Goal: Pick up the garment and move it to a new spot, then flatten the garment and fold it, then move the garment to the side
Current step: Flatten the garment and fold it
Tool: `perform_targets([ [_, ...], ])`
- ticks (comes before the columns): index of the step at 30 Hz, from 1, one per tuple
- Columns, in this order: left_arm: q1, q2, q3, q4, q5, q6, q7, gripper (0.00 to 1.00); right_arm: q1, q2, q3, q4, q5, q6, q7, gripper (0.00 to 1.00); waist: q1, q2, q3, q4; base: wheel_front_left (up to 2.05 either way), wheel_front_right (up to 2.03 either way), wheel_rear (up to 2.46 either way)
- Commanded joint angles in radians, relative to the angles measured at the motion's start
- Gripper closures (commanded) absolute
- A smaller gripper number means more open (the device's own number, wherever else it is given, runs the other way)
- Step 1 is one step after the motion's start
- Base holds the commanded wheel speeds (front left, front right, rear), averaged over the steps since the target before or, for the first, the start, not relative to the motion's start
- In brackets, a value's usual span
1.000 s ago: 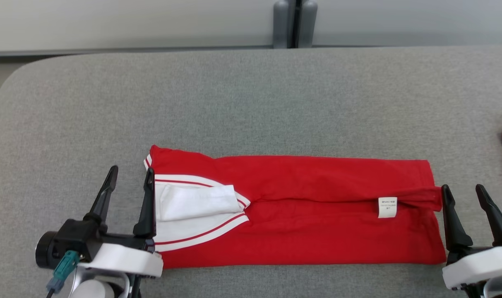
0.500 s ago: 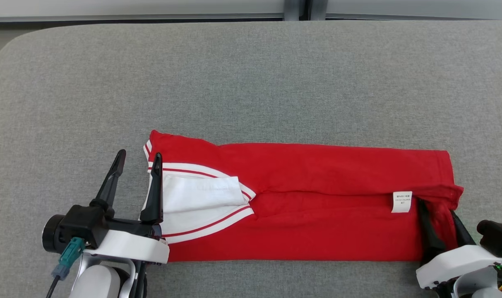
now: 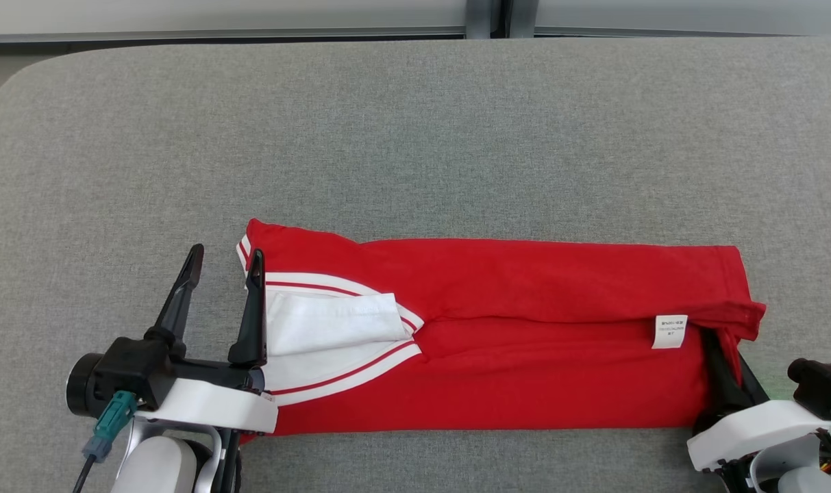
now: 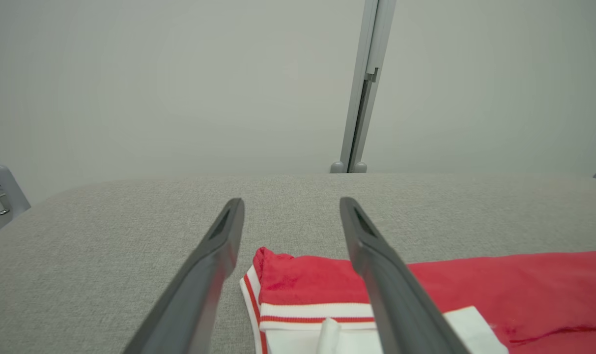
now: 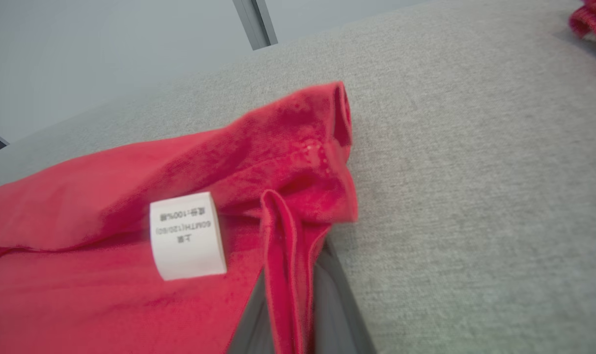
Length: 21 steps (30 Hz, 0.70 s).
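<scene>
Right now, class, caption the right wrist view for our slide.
Right gripper pinching the red garment at its hem, beside the white label.

1 red garment (image 3: 525, 370), 1 white label (image 3: 669, 331) on it, 2 pincers: left pincer (image 3: 226, 250), right pincer (image 3: 723, 346). 1 grey surface (image 3: 415, 137), 1 other red cloth (image 5: 595, 19) far right.

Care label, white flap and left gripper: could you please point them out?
care label (image 3: 670, 331), head view, its middle.
white flap (image 3: 333, 325), head view, folded middle.
left gripper (image 3: 227, 250), head view, between its fingertips.
</scene>
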Motion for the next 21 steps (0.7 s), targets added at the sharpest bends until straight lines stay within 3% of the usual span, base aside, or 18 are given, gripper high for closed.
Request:
perform_targets([
  [1,-0.011,0.001,0.004,0.0,0.002,0.001,-0.005,0.0,-0.001,-0.012,-0.005,0.007,0.005,-0.003,-0.006,1.0,0.0,-0.0001,-0.001,0.0,0.0,0.0,0.0],
  [11,-0.006,-0.001,0.01,-0.004,0.002,0.001,-0.006,0.0,0.019,-0.047,-0.015,-0.063,-0.065,-0.003,-0.046,1.0,0.0,-0.0001,-0.009,-0.003,0.0,0.0,0.0],
  [16,0.004,-0.002,0.024,-0.014,-0.003,0.005,-0.006,0.0,0.049,-0.064,-0.026,-0.19,-0.173,-0.002,-0.039,1.0,0.0,-0.0001,-0.015,-0.009,0.0,0.0,0.0],
  [21,0.005,-0.012,0.027,-0.017,-0.006,-0.001,-0.006,0.0,0.046,-0.074,0.026,-0.363,-0.249,-0.002,0.017,1.0,0.0,-0.0001,-0.025,-0.002,0.0,0.0,0.0],
])
